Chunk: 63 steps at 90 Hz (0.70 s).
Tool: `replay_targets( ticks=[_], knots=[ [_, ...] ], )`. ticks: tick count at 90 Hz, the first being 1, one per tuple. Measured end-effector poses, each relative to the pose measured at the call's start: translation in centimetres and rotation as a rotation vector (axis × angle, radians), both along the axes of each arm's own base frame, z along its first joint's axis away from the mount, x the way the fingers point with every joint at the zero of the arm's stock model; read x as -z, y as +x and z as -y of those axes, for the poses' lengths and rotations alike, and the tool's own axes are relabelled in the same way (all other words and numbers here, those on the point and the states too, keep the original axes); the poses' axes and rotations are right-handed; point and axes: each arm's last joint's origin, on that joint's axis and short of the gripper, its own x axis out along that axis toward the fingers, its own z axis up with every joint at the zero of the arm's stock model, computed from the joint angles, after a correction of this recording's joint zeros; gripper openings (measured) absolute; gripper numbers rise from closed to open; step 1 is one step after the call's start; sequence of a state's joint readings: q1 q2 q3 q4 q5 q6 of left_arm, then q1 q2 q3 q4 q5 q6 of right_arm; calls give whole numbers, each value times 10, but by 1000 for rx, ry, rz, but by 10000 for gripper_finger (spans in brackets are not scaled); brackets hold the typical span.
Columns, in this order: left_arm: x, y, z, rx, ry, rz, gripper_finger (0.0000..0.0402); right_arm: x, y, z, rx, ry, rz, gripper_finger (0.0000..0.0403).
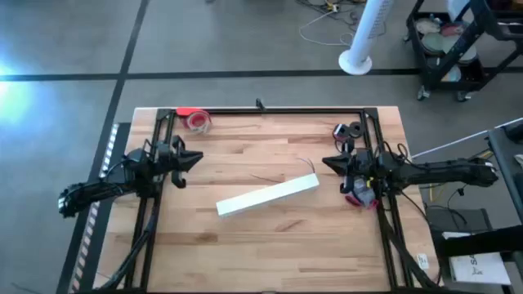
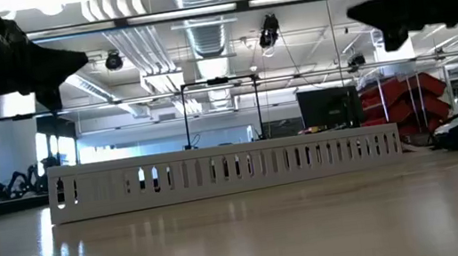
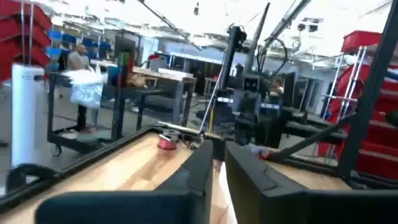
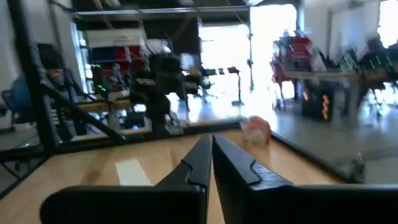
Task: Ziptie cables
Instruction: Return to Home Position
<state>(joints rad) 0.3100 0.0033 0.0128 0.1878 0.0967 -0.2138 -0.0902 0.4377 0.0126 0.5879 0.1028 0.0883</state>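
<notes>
The cables are a few very thin wires lying loose on the wooden table, just beyond a long white slotted strip that lies slantwise at the middle. The same white strip fills the low view. My left gripper hovers shut at the table's left side and points toward the middle. Opposite it, my right gripper hovers shut at the right side, its tip a short way right of the cables. Both are raised off the table and hold nothing.
A red tape roll lies at the far left. Black parts sit at the far right, and a pink-red item lies under the right arm. A black frame runs along the far edge and sides.
</notes>
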Motion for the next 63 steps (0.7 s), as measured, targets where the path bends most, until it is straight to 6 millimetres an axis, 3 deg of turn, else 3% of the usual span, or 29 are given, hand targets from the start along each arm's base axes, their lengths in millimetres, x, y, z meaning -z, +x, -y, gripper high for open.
replay_targets(
  ticks=[22, 35, 63],
  knots=[
    [-9, 0, 10, 188, 74, 92, 2, -1, -8, -1, -8, 3, 6, 1],
    [-4, 2, 14, 173, 20, 50, 1, -1, -9, -1, 1, -26, -8, 3],
    [-2, 4, 26, 237, 76, 16, 1, 5, -9, 0, 30, -13, -60, 3]
  ],
)
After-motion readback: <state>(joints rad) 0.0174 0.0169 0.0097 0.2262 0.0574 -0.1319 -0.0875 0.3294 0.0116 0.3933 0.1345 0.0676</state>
